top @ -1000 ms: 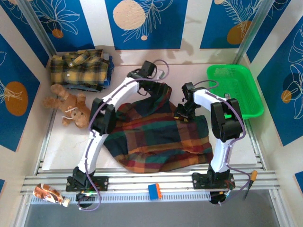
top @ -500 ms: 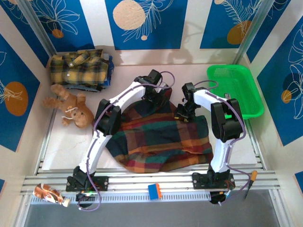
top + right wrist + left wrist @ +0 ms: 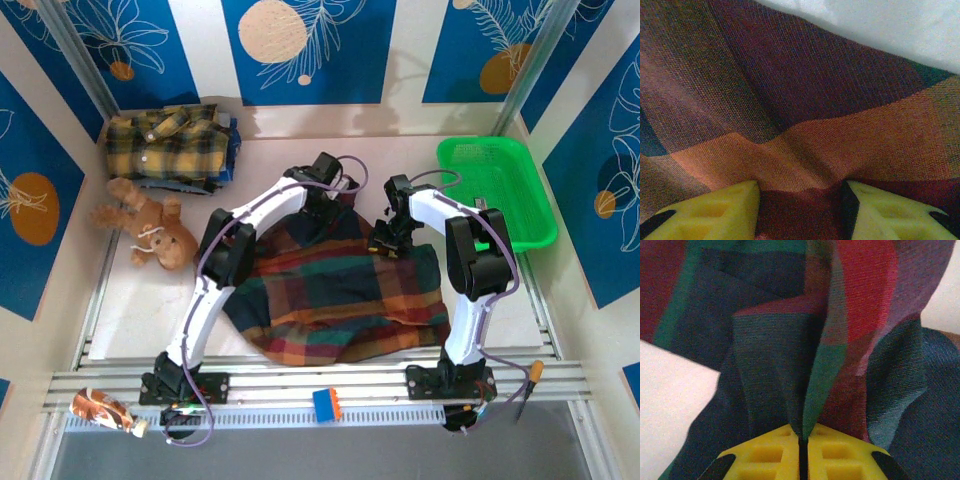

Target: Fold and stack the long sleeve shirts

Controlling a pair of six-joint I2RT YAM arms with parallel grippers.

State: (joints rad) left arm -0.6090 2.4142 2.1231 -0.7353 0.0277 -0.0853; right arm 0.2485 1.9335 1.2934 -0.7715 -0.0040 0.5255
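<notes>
The left end effector has dropped onto the dark plaid shirt, now pinching its upright fold.

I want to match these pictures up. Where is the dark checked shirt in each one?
Top external: dark checked shirt, spread out in the centre.
Left wrist: centre, a fold pinched by the left gripper.
Right wrist: lying across, right gripper at the bottom.
Shared landmark: the white table under it.
</notes>
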